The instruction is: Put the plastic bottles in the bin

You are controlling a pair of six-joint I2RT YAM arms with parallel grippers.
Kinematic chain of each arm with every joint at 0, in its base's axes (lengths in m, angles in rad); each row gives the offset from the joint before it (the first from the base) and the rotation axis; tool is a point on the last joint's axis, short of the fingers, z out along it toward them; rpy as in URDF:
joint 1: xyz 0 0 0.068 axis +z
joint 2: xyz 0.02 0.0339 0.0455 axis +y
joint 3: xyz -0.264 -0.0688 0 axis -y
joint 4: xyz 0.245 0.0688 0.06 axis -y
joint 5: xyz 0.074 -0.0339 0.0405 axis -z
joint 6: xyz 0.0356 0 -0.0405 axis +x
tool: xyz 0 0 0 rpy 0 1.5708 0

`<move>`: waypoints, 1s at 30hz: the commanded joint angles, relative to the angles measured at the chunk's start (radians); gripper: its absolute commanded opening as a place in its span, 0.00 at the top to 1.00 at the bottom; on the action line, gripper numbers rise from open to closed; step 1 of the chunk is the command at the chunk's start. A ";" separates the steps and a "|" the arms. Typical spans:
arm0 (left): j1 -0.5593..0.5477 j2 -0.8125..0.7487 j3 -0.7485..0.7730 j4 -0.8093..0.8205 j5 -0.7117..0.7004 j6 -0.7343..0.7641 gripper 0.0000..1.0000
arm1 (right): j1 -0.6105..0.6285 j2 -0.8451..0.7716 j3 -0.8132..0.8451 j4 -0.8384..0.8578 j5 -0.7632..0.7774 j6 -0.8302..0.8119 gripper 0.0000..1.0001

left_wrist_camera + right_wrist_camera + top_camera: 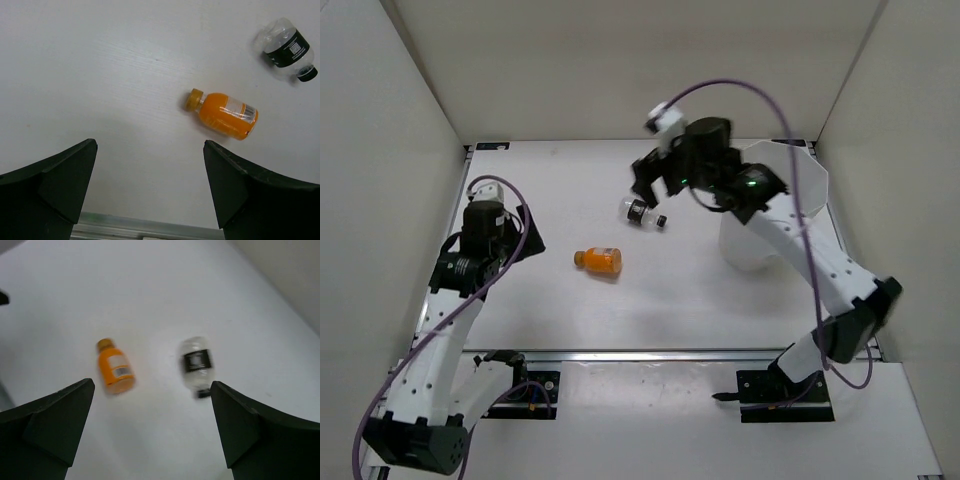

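White surface bears the orange bottle and black-labelled bottle, both outside the bin and yet to go in; left claw and right claw gape empty.

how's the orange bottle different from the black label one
The orange bottle is opaque with an orange cap; the clear bottle is see-through with a black label and cap. In the top view the orange bottle's cap points left, the clear bottle's right. Both lie on their sides on the table, outside the bin.
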 commanded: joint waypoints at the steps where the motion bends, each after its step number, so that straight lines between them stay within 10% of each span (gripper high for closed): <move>1: -0.013 -0.087 -0.043 -0.108 -0.030 -0.034 0.01 | 0.137 0.168 0.029 -0.043 -0.194 -0.123 0.01; 19: -0.087 -0.230 -0.066 -0.291 -0.033 -0.096 0.02 | 0.249 0.845 0.377 -0.157 -0.143 -0.258 0.05; 23: -0.076 -0.220 -0.042 -0.271 -0.046 -0.077 0.01 | 0.231 0.797 0.276 -0.114 -0.168 -0.174 0.21; 25: -0.069 -0.204 -0.043 -0.251 -0.038 -0.073 0.02 | 0.232 0.746 0.233 -0.097 -0.186 -0.142 0.56; 30: -0.070 -0.165 -0.054 -0.201 -0.021 -0.063 0.01 | 0.218 0.555 0.184 -0.028 -0.169 -0.102 0.59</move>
